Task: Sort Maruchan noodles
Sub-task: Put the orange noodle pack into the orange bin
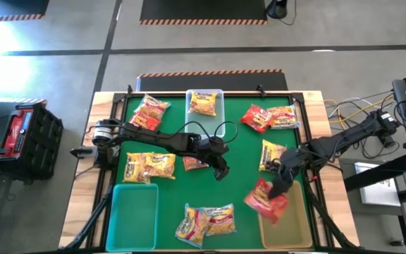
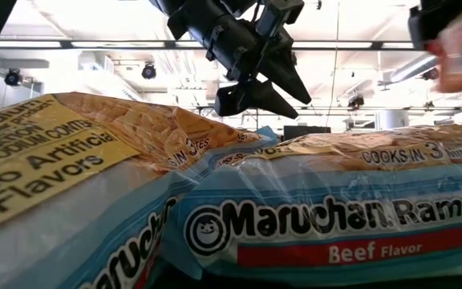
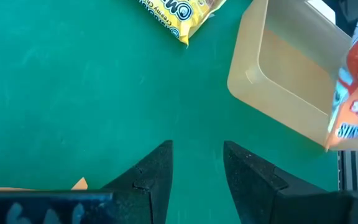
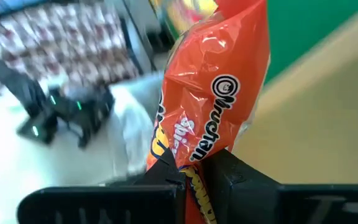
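A red Maruchan packet (image 1: 266, 199) hangs pinched in the right tool (image 1: 279, 189), its jaws closed on the packet's edge, above the left rim of the tan bin (image 1: 296, 224) at the desk's near right corner. The left tool (image 1: 220, 171) hovers over the middle of the green desk (image 1: 238, 152), jaws narrowly parted and holding nothing. Just to its left lies an orange packet (image 1: 193, 164). Other packets lie scattered: two yellow ones (image 1: 149, 167) at the left, a red and a yellow-orange one (image 1: 149, 112) at the far left, two more (image 1: 270, 117) at the far right, one yellow (image 1: 271, 154) near the right arm, and a pale-blue pair (image 1: 206, 223) at the near edge. A clear bin (image 1: 204, 104) at the far edge holds one yellow packet; a teal bin (image 1: 134, 216) sits near left. Grey floor with striped tape surrounds the desk.
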You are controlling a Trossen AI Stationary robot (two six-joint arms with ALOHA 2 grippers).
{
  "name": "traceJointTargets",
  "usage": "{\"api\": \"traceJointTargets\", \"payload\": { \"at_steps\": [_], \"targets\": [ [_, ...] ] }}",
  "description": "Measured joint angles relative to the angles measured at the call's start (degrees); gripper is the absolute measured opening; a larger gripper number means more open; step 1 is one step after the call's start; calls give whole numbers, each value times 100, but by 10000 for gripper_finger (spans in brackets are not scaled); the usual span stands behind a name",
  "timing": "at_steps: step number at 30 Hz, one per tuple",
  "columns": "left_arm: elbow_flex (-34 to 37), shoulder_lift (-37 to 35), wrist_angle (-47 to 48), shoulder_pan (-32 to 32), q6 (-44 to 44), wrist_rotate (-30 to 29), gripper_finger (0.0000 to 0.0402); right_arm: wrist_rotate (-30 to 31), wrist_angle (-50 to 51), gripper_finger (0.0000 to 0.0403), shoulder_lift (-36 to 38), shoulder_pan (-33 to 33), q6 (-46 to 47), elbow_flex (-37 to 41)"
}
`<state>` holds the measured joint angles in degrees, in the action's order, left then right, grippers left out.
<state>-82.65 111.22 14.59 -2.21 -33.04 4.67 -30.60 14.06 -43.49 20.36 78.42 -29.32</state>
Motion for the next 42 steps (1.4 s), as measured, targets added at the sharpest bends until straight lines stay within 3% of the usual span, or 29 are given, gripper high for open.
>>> {"api": "traceJointTargets", "payload": {
  "at_steps": [5,11,22,29,36,42],
  "targets": [
    [0,-4,2,64,70,36,125,-420,1687,17,-40,0,-491,-690],
    [2,-7,2,314,338,76,125,383,3907,17,-297,0,-1351,-1385],
    [2,-81,9,744,819,712,125,935,4295,17,-1111,0,-3034,-1463],
    [3,-90,163,825,1140,748,125,1254,4399,17,-1376,2,-3722,-1463],
    [7,-147,239,821,895,472,125,1286,4421,17,-1511,2,-4813,-1592],
    [9,-163,103,811,92,179,125,1274,4616,17,-1518,13,-5990,-1820]
  ]
}}
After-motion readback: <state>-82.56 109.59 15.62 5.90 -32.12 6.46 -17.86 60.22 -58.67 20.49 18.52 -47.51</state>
